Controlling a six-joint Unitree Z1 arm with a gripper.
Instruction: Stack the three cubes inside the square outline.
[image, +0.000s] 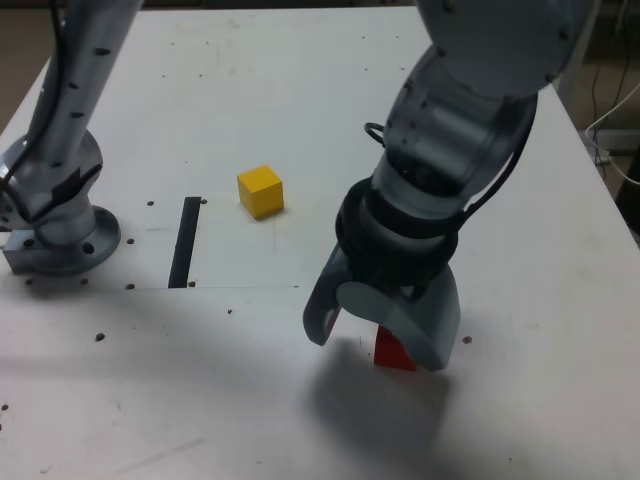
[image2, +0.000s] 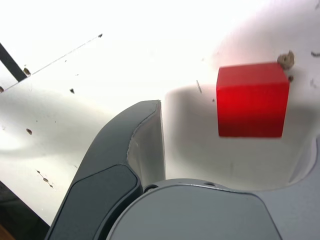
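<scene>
A red cube (image: 393, 351) rests on the white table (image: 250, 80), partly hidden under my gripper (image: 375, 345) in the exterior view. The gripper is open and low over the table, one jaw on each side of the cube. In the wrist view the red cube (image2: 252, 100) lies between the jaws, nearer one side, with a clear gap to the grey finger (image2: 145, 135); the gripper (image2: 232, 150) touches nothing. A yellow cube (image: 261, 191) stands apart, farther back toward the exterior view's left. The square outline is out of view.
A straight black strip (image: 185, 240) lies on the table toward the exterior view's left of the yellow cube. The arm's base (image: 60, 235) is bolted at the left edge. Cables (image: 615, 130) hang past the table's right edge. Small holes dot the tabletop.
</scene>
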